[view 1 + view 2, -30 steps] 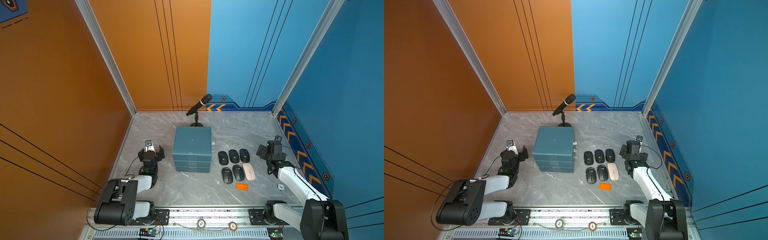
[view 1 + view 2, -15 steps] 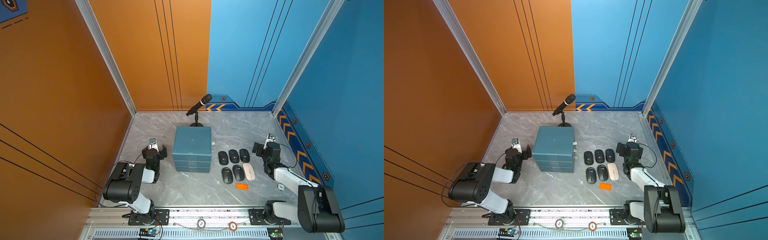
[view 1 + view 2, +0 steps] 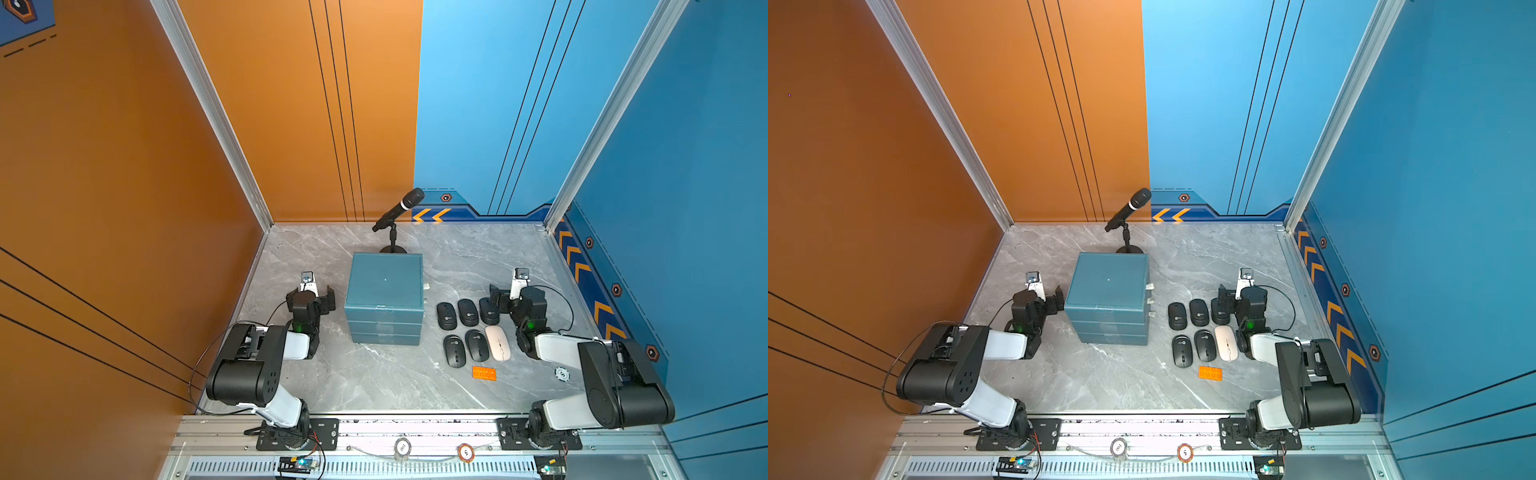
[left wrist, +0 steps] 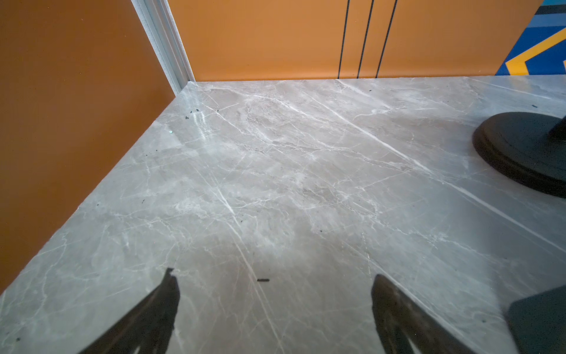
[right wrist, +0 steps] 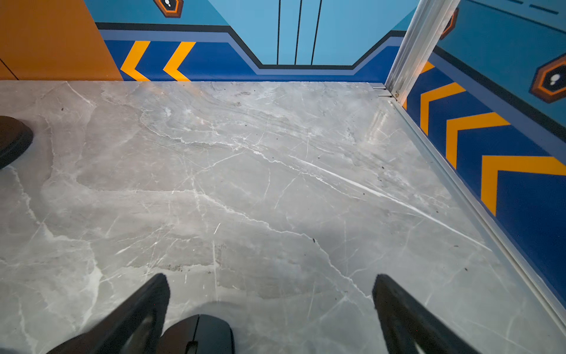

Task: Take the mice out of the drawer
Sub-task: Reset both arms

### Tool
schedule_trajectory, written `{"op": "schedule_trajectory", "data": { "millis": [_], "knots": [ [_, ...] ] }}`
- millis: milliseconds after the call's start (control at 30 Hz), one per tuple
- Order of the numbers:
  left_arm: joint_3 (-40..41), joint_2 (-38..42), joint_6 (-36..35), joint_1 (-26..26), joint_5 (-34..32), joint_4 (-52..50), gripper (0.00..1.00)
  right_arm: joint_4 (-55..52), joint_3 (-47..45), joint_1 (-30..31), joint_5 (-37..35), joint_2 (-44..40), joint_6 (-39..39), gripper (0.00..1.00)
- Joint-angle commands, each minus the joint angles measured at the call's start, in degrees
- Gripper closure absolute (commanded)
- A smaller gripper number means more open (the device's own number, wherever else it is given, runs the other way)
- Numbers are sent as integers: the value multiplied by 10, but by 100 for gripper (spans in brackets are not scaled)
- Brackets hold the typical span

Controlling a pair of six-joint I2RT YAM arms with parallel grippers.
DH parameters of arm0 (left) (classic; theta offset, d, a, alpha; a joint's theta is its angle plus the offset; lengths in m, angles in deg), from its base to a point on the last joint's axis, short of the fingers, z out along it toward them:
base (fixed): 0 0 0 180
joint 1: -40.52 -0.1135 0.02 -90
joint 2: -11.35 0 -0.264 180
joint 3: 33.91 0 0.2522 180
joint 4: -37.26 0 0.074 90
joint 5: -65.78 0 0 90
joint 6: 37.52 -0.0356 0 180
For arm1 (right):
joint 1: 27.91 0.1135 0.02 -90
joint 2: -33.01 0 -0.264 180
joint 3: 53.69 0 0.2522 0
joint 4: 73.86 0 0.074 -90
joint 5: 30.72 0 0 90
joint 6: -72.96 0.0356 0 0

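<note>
Right wrist view gives us the relation that matters. A black mouse (image 5: 199,335) lies on the table (image 5: 275,184) just behind the tips of the right gripper (image 5: 269,279), back toward its palm and closer to the finger on the drawer unit's side. Its long axis runs the way the fingers point, and the jaws are spread wide and holding nothing; the finger away from the drawer unit is well clear of it, but we cannot tell how high the jaws are over it or whether the other finger touches it

In both top views all six mice (image 3: 467,312) lie out on the table in two rows of three, between this gripper and the drawer unit (image 3: 384,282). The cream mouse (image 3: 498,343) lies back beside that arm's wrist, and we see no drawer standing open

The left gripper (image 4: 274,275) sits beyond the drawer unit from the mice, well apart from them. It is spread just as wide over bare table, with nothing between its fingers

We judge the emptying done. If any mouse needs another touch, the right arm is clearly the nearer one, and it would need to draw back a little and line up with that mouse before closing
</note>
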Motion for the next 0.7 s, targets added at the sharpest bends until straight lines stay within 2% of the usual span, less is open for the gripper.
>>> {"op": "schedule_trajectory", "data": {
  "millis": [0, 100, 500, 667],
  "knots": [
    [-6, 5, -3, -6, 10, -7, 2, 49, -11, -7, 14, 19, -9, 0],
    [-6, 5, -4, -6, 10, -7, 2, 91, -18, -15, 13, 49, 0, 0],
    [-9, 3, -3, -7, 11, -7, 2, 54, 0, -35, 21, 50, 26, 0],
    [-11, 2, -3, -14, 36, -11, 2, 53, 1, -39, 24, 50, 28, 0]
  ]
}}
